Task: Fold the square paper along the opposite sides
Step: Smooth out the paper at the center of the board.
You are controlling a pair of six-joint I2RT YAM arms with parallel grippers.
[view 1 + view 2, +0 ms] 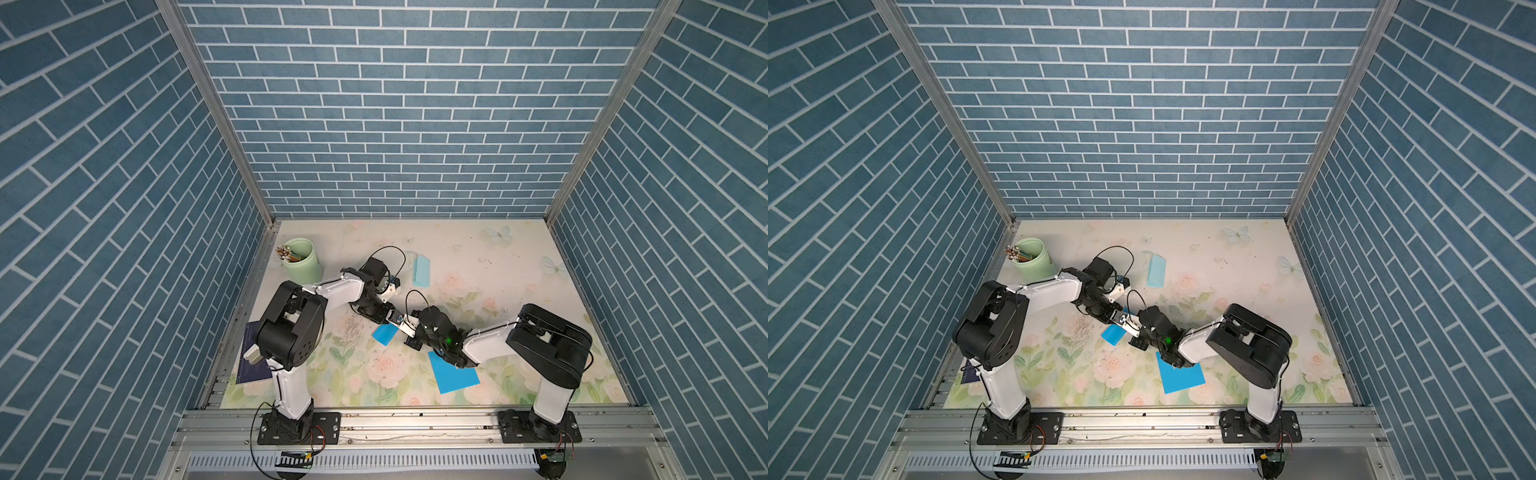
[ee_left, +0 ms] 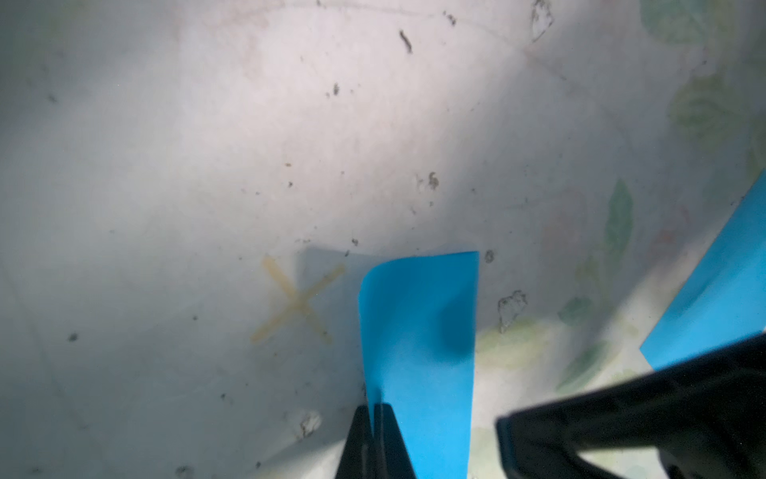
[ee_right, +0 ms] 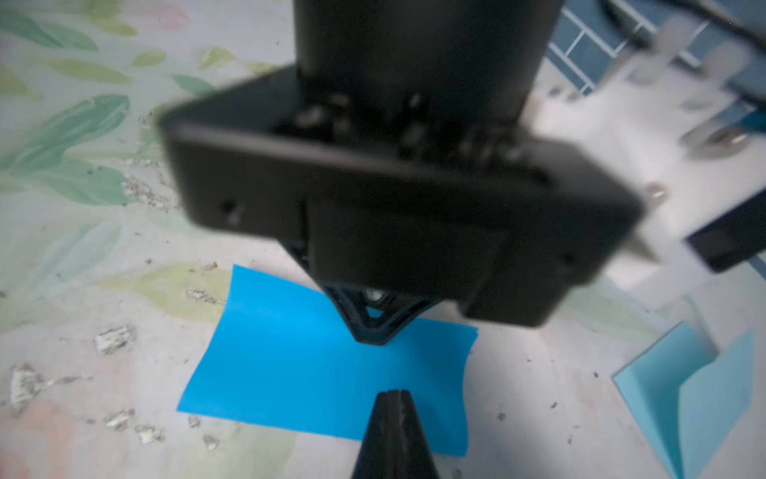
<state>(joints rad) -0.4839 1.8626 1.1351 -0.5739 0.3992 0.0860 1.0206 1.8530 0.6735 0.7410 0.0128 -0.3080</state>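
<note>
green cup (image 1: 302, 266) (pencils (image 1: 286, 252) inside) | dark notebook (image 1: 255, 372), left edge | floral mat (image 1: 498, 270)

We classify this as a robotics lab cell: brick-print walls (image 1: 415, 104) on aluminium posts (image 1: 218, 112) enclose a floral tabletop (image 1: 478, 249); left arm (image 1: 336, 289) and right arm (image 1: 490, 347) are bolted to a rail (image 1: 415, 424).

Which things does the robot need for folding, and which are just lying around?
For the job:
- blue paper by the pincers
- left pincer, shut
- right pincer, shut

Just lying about:
- pale folded paper
- second blue sheet
- cup of pencils
- dark pad
</note>
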